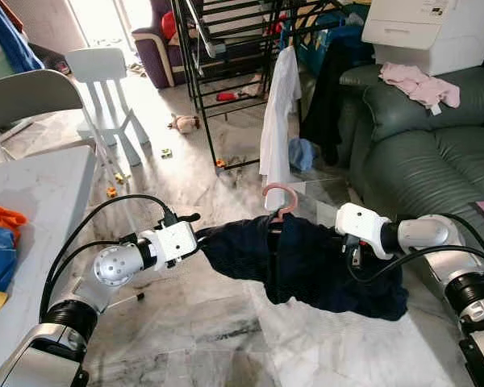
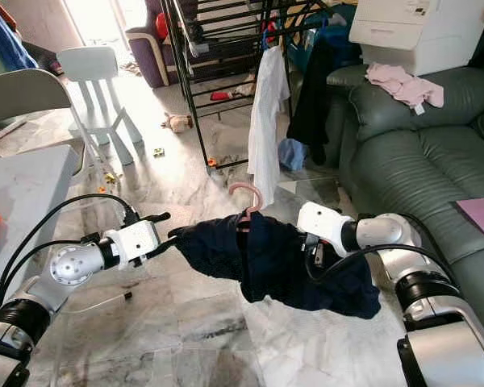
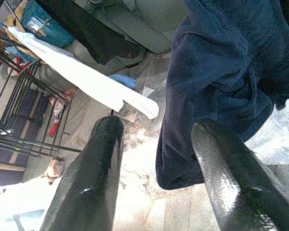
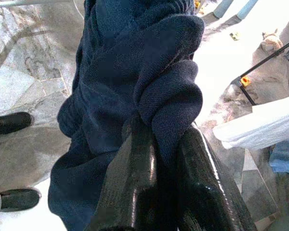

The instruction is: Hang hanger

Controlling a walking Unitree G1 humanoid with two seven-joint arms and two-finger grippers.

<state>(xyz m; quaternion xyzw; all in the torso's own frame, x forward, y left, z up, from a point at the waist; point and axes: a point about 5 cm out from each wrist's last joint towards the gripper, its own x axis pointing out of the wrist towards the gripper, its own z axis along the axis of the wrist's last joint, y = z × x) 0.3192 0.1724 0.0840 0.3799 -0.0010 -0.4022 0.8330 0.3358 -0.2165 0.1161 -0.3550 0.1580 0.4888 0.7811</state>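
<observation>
Left tool (image 1: 195, 233): arm reached forward, fingers spread, one against garment (image 1: 306, 262) edge.
Right tool (image 4: 156, 168): arm bent inward, pinching garment fold.
Hanger (image 1: 279, 200): pink hook above garment, held between arms, short of rack (image 1: 226, 48).

before me a pale marbled tile floor (image 1: 226, 339) lies bright with sunlight. to my right sits a dark green leather sofa (image 1: 436, 153), ahead a black metal drying rack (image 1: 226, 48), to my left a small white plastic chair (image 1: 105, 89) and a white marble table (image 1: 32, 210).
</observation>
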